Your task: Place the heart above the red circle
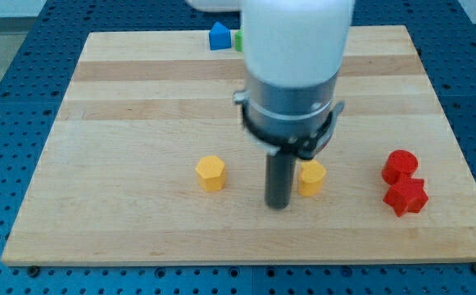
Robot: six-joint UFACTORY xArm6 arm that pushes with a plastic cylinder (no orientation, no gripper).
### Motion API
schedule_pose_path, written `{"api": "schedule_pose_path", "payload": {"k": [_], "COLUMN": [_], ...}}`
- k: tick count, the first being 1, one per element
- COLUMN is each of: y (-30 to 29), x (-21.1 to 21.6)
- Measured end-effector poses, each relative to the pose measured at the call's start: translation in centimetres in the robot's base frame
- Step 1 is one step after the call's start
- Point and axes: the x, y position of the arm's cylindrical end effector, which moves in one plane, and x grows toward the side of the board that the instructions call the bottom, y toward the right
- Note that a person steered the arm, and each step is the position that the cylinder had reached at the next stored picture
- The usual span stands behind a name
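My tip (279,205) rests on the board just left of a yellow block (312,179), whose shape is partly hidden by the rod; it may be the heart. The red circle (400,165) lies at the view's right, with a red star (406,197) touching it just below. A yellow hexagon (210,173) sits to the left of my tip, apart from it.
A blue block (219,36) and a green block (239,38) sit at the board's top edge, the green one mostly hidden behind the arm. The wooden board (123,98) lies on a blue perforated table.
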Motion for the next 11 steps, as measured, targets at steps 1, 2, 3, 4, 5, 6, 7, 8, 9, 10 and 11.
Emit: {"api": "schedule_pose_path", "payload": {"k": [1, 2, 3, 4, 5, 6, 7, 8, 9, 10, 11], "y": [3.3, 0.2, -0.6, 2.5, 6.4, 8.4, 7.9, 7.1, 2.8, 1.8, 6.6], "x": [-5.1, -2.8, 0.7, 0.8, -2.5, -4.8, -4.8, -4.8, -4.8, -6.3, -8.7]}}
